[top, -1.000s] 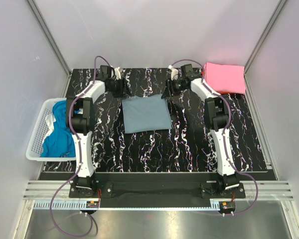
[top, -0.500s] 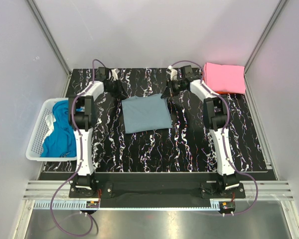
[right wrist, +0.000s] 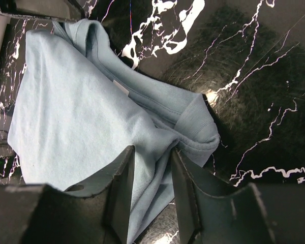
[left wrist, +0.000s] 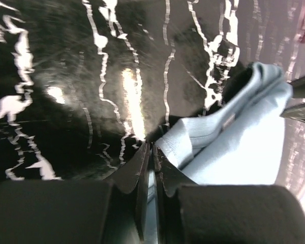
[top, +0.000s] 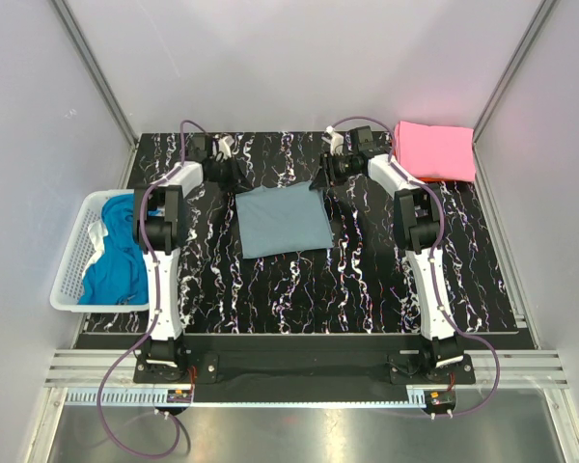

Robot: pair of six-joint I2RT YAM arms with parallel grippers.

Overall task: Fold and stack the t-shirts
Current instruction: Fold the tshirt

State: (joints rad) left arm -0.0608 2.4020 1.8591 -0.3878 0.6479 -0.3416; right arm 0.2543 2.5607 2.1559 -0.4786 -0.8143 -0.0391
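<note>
Black, white-veined marble-look tabletop (top: 367, 289) between pale walls, with both arms reaching to the far corners of a dusty grey-blue folded cloth t-shirt (top: 283, 220).
At the shirt's 11 o'clock corner the left gripper (left wrist: 150, 148) has its jaws all but together, with the cloth's hem just beside them; I cannot tell whether any cloth is nipped. At the 1 o'clock corner the right gripper (right wrist: 152, 151) stands with its jaws parted, astride a rumpled fold near the collar. The shirt lies as a rough rectangle at the table's middle. A pink folded cloth t-shirt (top: 436, 150) sits at the table's 1 o'clock corner, well apart. At 9 o'clock a white plastic mesh basket (top: 70, 253) holds crumpled bright blue t-shirts (top: 116, 265).
</note>
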